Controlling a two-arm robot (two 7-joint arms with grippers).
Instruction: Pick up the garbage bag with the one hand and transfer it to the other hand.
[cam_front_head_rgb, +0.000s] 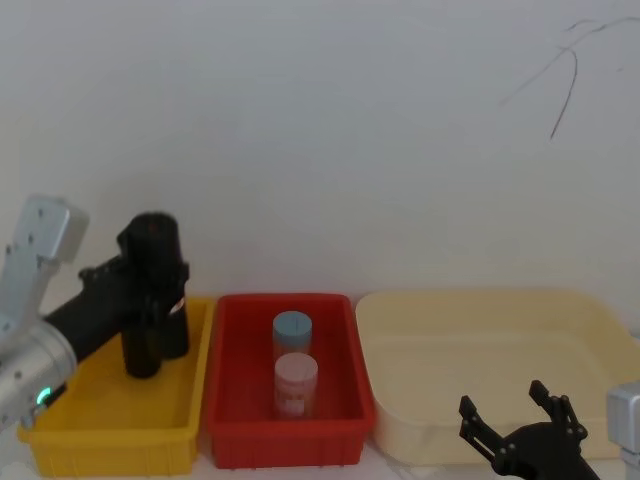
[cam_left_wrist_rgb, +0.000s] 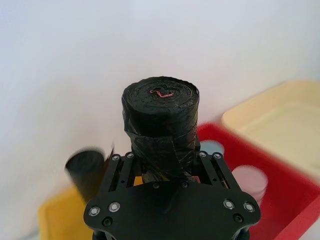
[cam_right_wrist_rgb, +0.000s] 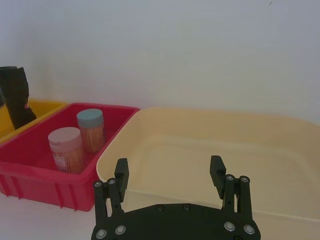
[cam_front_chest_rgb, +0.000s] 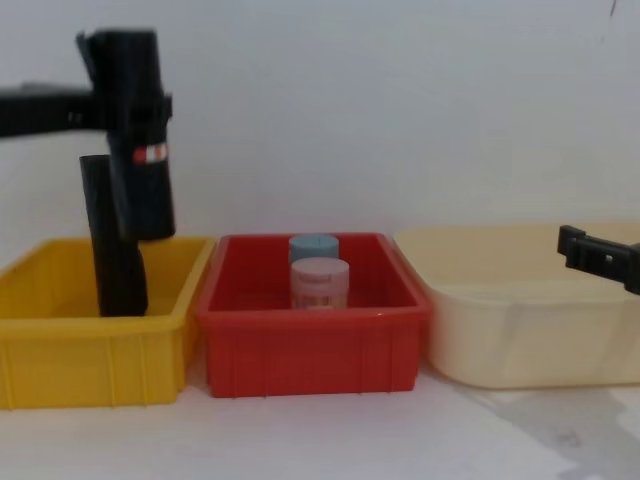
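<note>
While the pickup looks done and the handover not yet begun, the right pincer (cam_right_wrist_rgb: 169, 165) waits nearest the robot, low at the right by the near side of the tub (cam_right_wrist_rgb: 210, 135), its fingers spread wide with nothing between them. On the worktop (cam_front_chest_rgb: 330, 430) three containers stand in a row: a yellow bin (cam_front_chest_rgb: 90, 350) at the left, a red bin (cam_front_chest_rgb: 310, 350) just beside it, then the tub. Two jars (cam_front_chest_rgb: 320, 280) stand upright in the red bin, one behind the other. In the yellow bin a spare roll (cam_front_chest_rgb: 112, 250) stands on end. Above that bin the left pincer (cam_left_wrist_rgb: 164, 162) reaches in from the left and is clamped on the bag (cam_front_chest_rgb: 140, 120), which hangs upright with its red-and-white label just below the grip and its top end poking out past the fingers. Behind everything is a plain wall (cam_front_head_rgb: 320, 120). I judge the next move to be a carry to the right, over the red bin, with the right pincer rising to meet it. The stretch of roll below the label looks free for the second grip, and that grip should close before the first lets go, since crinkly plastic may slip. The left pincer's own body hides where its fingers meet the roll. From the head, the bag's foot overlaps the spare roll, so their gap is hard to judge. The right arm is cut off at the frame edge.
</note>
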